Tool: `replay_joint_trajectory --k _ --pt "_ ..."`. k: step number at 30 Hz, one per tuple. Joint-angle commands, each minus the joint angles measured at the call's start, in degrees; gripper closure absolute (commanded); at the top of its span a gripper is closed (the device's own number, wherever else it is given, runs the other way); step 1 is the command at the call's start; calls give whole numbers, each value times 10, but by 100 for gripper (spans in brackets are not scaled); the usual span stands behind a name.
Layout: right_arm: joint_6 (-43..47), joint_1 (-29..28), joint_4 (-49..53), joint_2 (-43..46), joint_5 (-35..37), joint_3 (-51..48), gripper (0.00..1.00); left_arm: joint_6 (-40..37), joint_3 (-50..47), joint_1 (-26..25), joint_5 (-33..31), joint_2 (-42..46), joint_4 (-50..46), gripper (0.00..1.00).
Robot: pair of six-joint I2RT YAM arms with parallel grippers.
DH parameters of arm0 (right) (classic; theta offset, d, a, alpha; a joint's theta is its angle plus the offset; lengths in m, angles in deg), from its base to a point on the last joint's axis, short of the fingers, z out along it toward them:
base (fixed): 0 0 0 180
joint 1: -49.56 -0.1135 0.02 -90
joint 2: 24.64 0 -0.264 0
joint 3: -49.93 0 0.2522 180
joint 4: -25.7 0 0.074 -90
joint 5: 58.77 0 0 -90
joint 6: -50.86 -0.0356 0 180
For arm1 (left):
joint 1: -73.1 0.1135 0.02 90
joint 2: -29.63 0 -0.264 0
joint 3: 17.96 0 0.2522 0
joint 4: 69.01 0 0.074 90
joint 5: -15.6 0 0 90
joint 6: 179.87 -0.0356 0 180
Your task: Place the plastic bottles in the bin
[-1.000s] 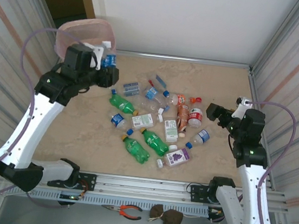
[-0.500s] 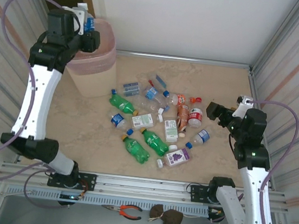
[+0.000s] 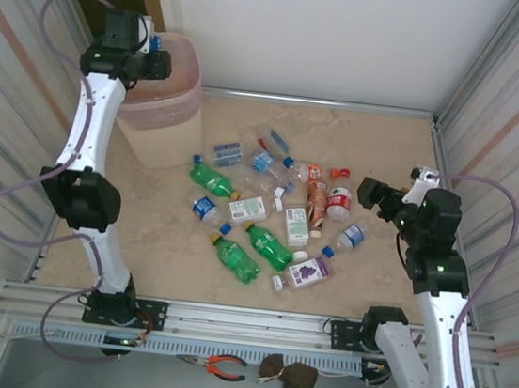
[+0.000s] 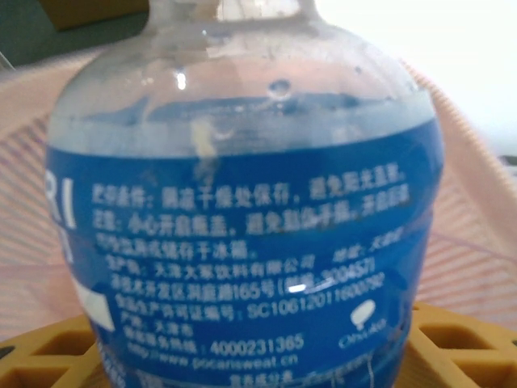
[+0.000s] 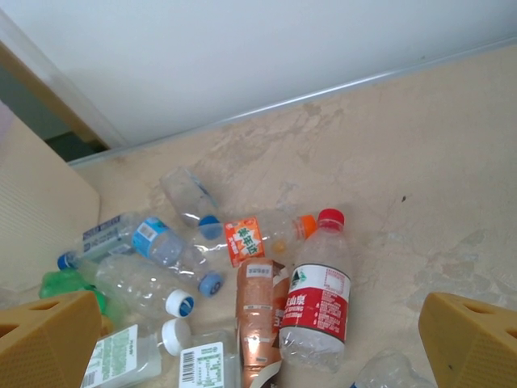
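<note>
While the left gripper (image 3: 157,49) is hanging up over the bin (image 3: 161,135), it's clamping a blue-labelled water bottle (image 4: 250,226) between its yellow pads (image 4: 48,352), jaws sitting partway closed on it. Right behind and below that bottle the pink slotted wall of the bin is showing, so the bottle is hovering above the opening, not inside. Meanwhile the right gripper (image 3: 371,191) is idling with its fingers (image 5: 472,339) spread wide, holding nothing. All the other plastic bottles (image 3: 266,218) are lying on the table (image 3: 142,227) ahead of it and off to its left, the red-labelled bottle (image 5: 319,303) sitting just in front of its fingertips.
</note>
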Motion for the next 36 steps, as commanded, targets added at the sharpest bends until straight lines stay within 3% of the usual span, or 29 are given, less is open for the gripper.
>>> replay_joint_trajectory --k 1,11,22,36 --pt "-11 -5 9 6 15 18 0 8 36 15 18 -37 -40 37" --pt "-17 -9 1 5 15 6 0 10 79 33 27 -139 -134 37" --pt "-26 -16 -7 9 20 -12 0 11 62 33 47 -200 -155 35" --pt "-27 -17 -9 14 24 -20 0 14 29 32 65 -217 -138 21"
